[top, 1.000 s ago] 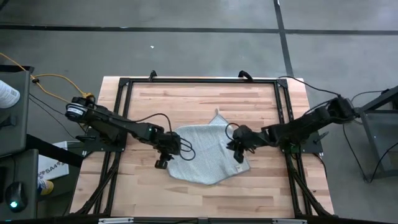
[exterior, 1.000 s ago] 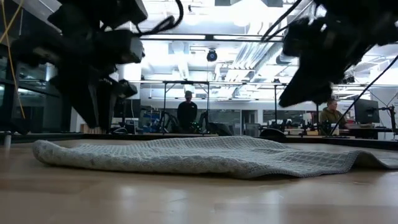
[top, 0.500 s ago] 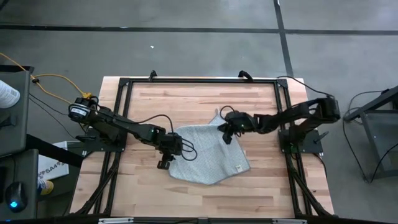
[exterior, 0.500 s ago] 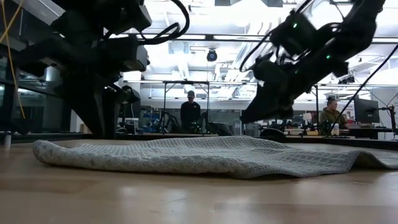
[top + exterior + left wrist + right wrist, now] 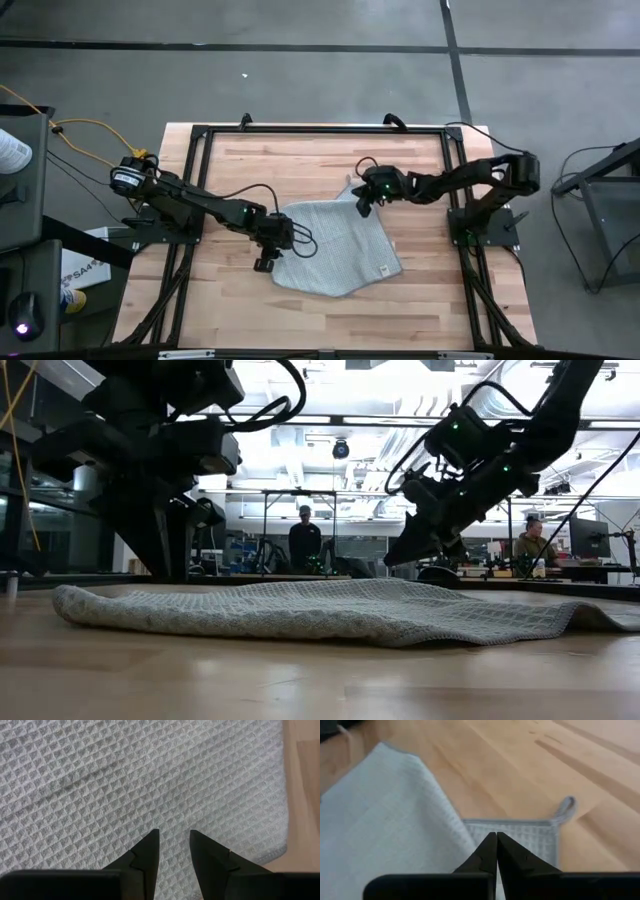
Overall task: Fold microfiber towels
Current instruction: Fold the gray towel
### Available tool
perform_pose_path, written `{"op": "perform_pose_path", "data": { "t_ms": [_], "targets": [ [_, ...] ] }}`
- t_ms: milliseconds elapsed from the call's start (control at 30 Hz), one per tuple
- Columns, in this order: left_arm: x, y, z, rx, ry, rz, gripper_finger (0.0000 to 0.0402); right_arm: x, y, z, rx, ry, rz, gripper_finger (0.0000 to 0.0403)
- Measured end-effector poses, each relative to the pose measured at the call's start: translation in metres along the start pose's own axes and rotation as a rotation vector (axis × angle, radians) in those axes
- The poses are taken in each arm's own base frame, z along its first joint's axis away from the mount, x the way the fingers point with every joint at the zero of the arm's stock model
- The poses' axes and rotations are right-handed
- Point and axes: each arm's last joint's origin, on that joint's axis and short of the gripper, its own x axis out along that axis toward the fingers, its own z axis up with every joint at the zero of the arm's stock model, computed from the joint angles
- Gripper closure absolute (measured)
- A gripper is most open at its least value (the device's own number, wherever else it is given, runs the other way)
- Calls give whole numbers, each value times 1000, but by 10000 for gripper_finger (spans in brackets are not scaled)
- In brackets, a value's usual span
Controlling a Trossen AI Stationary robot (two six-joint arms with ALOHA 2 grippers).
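Observation:
The microfiber towel (image 5: pixel 330 248), light grey with a waffle texture, lies spread out and rumpled on the wooden table (image 5: pixel 300 165). Its far corner carries a small hanging loop (image 5: pixel 565 806). My left gripper (image 5: pixel 263 263) stands at the towel's left edge, pointing steeply down. In its wrist view the fingers (image 5: pixel 173 834) are open a little over the cloth (image 5: pixel 150 780). My right gripper (image 5: pixel 361 207) is shut and hovers just above the towel's far corner (image 5: pixel 525 832). In the low view its tip (image 5: pixel 390 560) is clear of the cloth (image 5: pixel 320 610). My left gripper comes at the towel's left edge from above with a narrow gap between its fingers. Cloth shows flat in that gap. I cannot tell whether the fingertips (image 5: pixel 152 840) touch it.
A black frame (image 5: pixel 320 130) runs around the tabletop, with rails along both sides. Bare wood lies beyond the towel toward the far edge and along the near edge (image 5: pixel 330 320). In the low view a person (image 5: pixel 303 540) stands in the room behind the table.
My right gripper has swung from the towel's right side toward the table's far edge and somewhat left, and has sunk a little. It now hangs over the far corner by the loop. The towel lies as before.

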Motion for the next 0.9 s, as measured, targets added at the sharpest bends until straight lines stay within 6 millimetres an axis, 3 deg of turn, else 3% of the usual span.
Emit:
{"op": "perform_pose_path", "data": {
  "t_ms": [400, 767, 900],
  "targets": [
    [0, 0, 1, -4, -7, 1, 294, 4, 9, 38, -116, 121, -86, 401],
    [0, 0, 1, -8, -7, 2, 294, 2, 2, 32, -98, 211, -110, 401],
    [0, 0, 1, -8, -7, 2, 294, 14, 0, 25, -78, 233, -86, 401]
  ]
}}
